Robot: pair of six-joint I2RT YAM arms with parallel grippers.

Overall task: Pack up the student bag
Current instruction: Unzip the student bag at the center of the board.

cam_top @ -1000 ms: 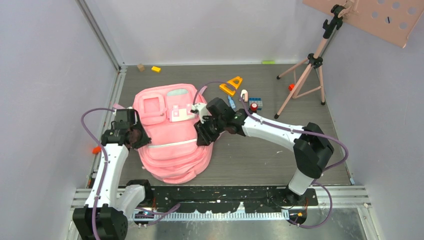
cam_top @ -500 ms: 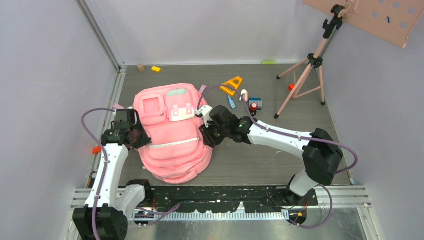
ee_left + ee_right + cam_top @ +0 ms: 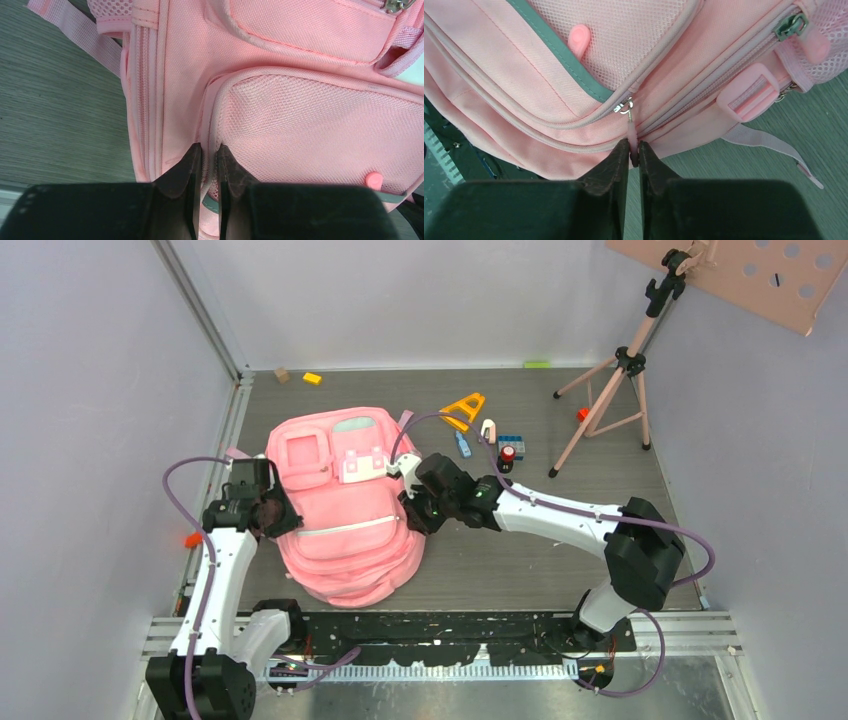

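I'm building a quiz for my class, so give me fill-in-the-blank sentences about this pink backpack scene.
The right gripper is shut on the zipper ____ of the large soft pink fabric backpack.
The left gripper pinches fabric beside a pink ____ pocket.
The orange plastic triangle lies on the ____, not in the backpack.
Missing words: pull; mesh; table.

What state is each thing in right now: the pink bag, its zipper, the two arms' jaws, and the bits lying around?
Student bag: lying flat on the table, pockets look zipped.
Zipper pull: pinched, hanging from its slider at the bag's side.
Left arm: jaws shut on the bag's edge beside a mesh pocket.
Right arm: jaws shut on the zipper pull.
Orange triangle: loose, outside the bag.
Tripod: standing.
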